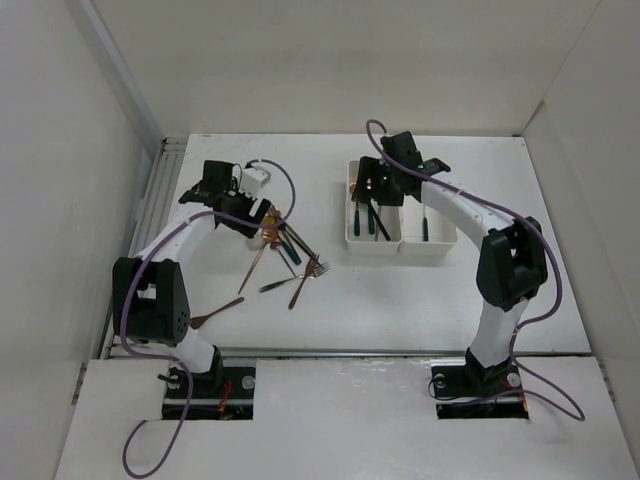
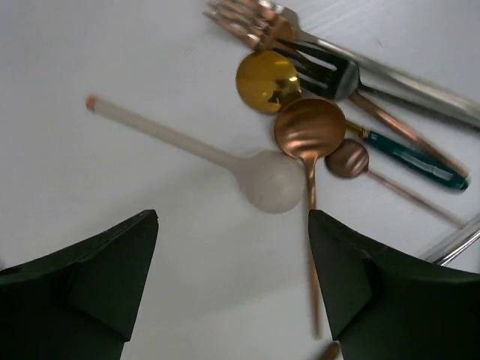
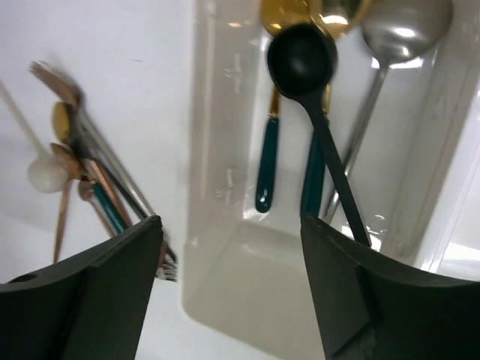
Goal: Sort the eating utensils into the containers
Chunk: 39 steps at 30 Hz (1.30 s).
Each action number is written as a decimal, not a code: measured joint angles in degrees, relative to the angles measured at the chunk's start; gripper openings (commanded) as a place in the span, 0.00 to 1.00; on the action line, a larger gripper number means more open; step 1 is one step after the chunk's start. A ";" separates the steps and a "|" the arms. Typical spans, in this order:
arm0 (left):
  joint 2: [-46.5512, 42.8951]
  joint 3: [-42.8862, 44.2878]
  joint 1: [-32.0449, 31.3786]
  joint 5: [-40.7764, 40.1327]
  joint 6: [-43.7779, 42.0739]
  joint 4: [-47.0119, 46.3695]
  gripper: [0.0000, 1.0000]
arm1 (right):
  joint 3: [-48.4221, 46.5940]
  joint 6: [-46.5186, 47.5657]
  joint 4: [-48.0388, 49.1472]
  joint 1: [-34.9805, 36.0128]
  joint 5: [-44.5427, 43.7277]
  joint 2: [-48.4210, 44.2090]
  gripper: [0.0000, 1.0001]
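- Left gripper (image 2: pixel 232 225): fingers spread wide with nothing between them. It hangs over the utensil pile (image 1: pixel 285 250) on the left half of the bench, about midway between the far and near edges.
- The pile is tangled. The white spoon (image 2: pixel 270 181) touches the copper spoon (image 2: pixel 309 127), whose handle runs just beside one finger. If you close here you will likely pinch two, or drag the gold spoon (image 2: pixel 268 80) and the forks (image 2: pixel 315 56) along.
- The thin handles lie flat (little to get under), so a pinch may slip off.
- Right gripper (image 3: pixel 230 225): fingers also spread and empty. It is over the left one of the white bins (image 1: pixel 420 248), near the far edge and right of centre.
- The black spoon (image 3: pixel 302 60) lies slanted across the teal-handled spoons (image 3: pixel 264 172), and its handle vanishes behind one finger. You cannot tell whether they touch. Lift carelessly and you could hook it out of the bin.
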<state>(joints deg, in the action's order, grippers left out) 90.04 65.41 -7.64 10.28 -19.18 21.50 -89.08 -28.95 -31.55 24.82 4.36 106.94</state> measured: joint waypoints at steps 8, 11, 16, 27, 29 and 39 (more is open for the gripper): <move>3.43 7.67 -0.22 9.84 -57.55 13.88 0.87 | -9.94 6.75 -2.12 -0.55 4.92 0.04 1.00; 15.06 23.12 -0.63 9.73 -71.28 23.52 0.85 | -10.86 8.31 -2.89 -0.92 5.79 0.04 1.00; 22.53 27.47 -1.20 9.03 -84.56 29.97 0.85 | -8.57 9.53 -2.78 -1.57 6.71 0.02 1.00; 22.56 21.18 -4.55 7.45 -90.36 34.75 0.75 | -5.68 10.21 -2.89 -3.45 7.26 0.02 1.00; 22.80 21.18 -4.72 6.97 -89.22 33.64 0.72 | -5.68 10.23 -2.82 -3.87 7.26 0.02 1.00; 24.90 17.77 -5.77 4.20 -87.62 29.59 0.59 | -5.68 10.60 -2.80 -4.98 7.74 0.02 1.00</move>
<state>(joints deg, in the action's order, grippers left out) 114.93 83.18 -13.41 14.48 -106.80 51.09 -94.76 -18.35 -34.35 19.84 12.10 106.96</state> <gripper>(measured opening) 0.623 0.998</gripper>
